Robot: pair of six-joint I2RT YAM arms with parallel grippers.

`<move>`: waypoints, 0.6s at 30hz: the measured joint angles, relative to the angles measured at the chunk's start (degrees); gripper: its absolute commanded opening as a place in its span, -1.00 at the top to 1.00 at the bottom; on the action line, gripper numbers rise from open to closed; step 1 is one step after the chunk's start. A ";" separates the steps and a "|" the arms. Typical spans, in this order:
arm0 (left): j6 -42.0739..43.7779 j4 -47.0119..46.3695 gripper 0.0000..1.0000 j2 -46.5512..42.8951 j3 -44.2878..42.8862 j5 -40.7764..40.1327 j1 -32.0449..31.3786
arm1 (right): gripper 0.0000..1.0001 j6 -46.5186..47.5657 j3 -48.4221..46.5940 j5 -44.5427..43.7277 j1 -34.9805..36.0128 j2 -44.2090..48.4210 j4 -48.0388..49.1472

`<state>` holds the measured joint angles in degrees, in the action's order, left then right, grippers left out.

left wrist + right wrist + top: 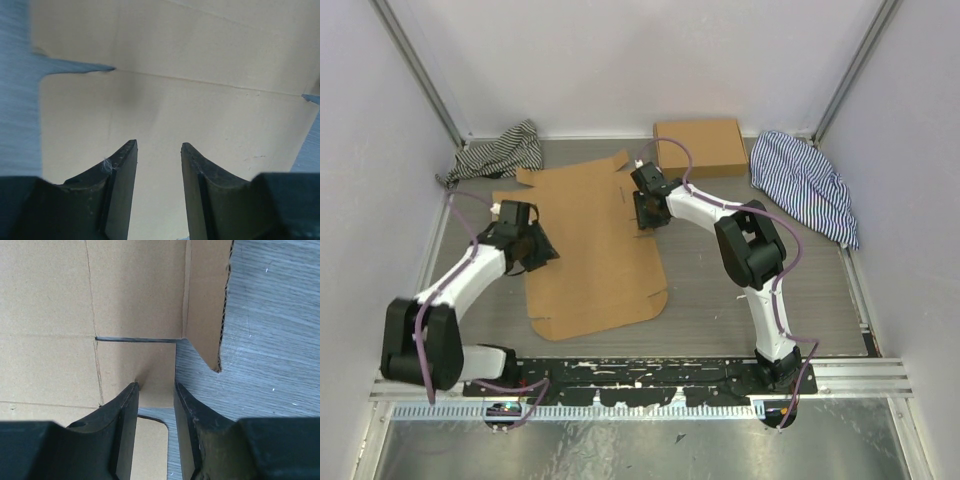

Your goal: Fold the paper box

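The paper box (590,240) lies flat and unfolded in the middle of the table, a brown die-cut sheet with flaps and slits. My left gripper (536,250) is at its left edge. In the left wrist view the jaws (159,146) stand apart just above the sheet (200,60), with nothing between them. My right gripper (646,212) is at the sheet's right edge. There the jaws (155,386) stand narrowly apart over a small tab (157,367): one fingertip rests on the cardboard, the other sits on the table beside the tab's edge.
A fully formed brown box (700,147) stands at the back right. Striped cloths lie in the back left corner (500,150) and at the right (805,185). Walls close in on three sides. Grey table (270,340) shows right of the sheet.
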<state>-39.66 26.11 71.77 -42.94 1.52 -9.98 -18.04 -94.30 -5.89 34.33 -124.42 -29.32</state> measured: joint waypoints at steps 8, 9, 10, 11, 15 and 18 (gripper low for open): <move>-0.44 -4.72 0.13 14.23 -7.87 -0.70 -6.40 | 0.21 0.00 0.00 1.49 0.02 0.46 -0.44; -0.33 -5.49 0.14 14.82 -8.55 -1.09 -6.75 | 0.21 0.00 0.00 1.57 0.02 0.66 -0.52; -0.17 -6.12 0.15 15.32 -9.01 -1.44 -6.86 | 0.21 0.02 0.00 1.68 0.00 0.81 -0.59; 0.11 -6.71 0.15 16.09 -9.57 -2.05 -6.91 | 0.21 0.04 0.00 1.73 0.02 0.96 -0.66; 0.96 -7.34 0.20 21.22 -12.55 -3.96 -6.91 | 0.21 0.24 0.00 2.08 0.02 1.18 -0.74; 1.49 -7.41 0.23 25.27 -14.27 -4.39 -6.91 | 0.21 0.26 0.00 2.69 0.00 1.18 -0.90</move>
<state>-38.17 18.70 97.03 -57.21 -2.87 -16.88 -17.78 -94.30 -3.20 34.33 -123.24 -30.22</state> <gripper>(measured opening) 0.399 0.397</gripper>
